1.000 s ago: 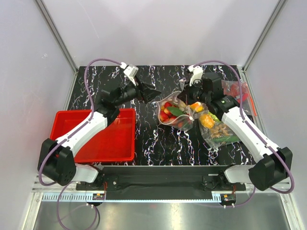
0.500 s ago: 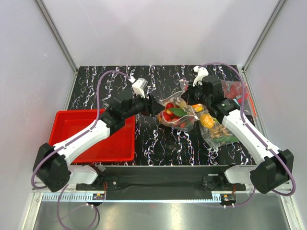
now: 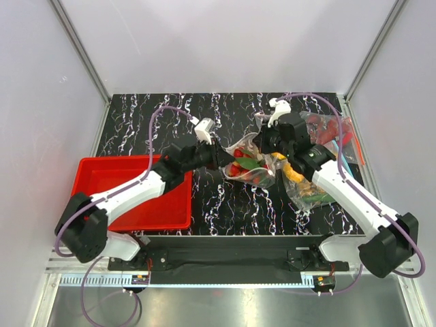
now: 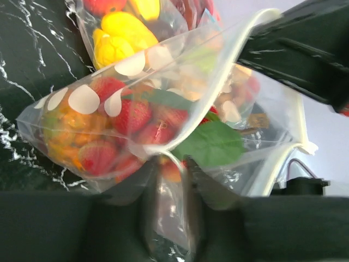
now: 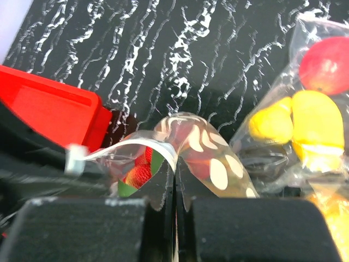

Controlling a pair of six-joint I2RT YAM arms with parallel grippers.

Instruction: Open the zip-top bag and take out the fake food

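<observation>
The zip-top bag (image 3: 249,167), clear with white dots, hangs between my two grippers at mid-table. It holds the fake food (image 4: 131,117): red and orange fruits and a green leaf (image 4: 211,145). My right gripper (image 3: 264,146) is shut on the bag's top rim (image 5: 163,146) from the right side, jaws pressed together (image 5: 175,164). My left gripper (image 3: 222,158) is at the bag's left side, and its fingers (image 4: 172,166) stand a little apart with a fold of the bag's plastic between them. The bag's mouth gapes in the left wrist view.
A red tray (image 3: 102,170) sits at the left by the left arm. A second clear bag with yellow and orange pieces (image 3: 306,180) lies right of the held bag. A bag with red peppers (image 3: 330,129) lies at the back right.
My left arm has swung right and reached the bag's left edge, with the plastic now between its fingers. My right gripper has stayed shut on the rim and kept its place.
</observation>
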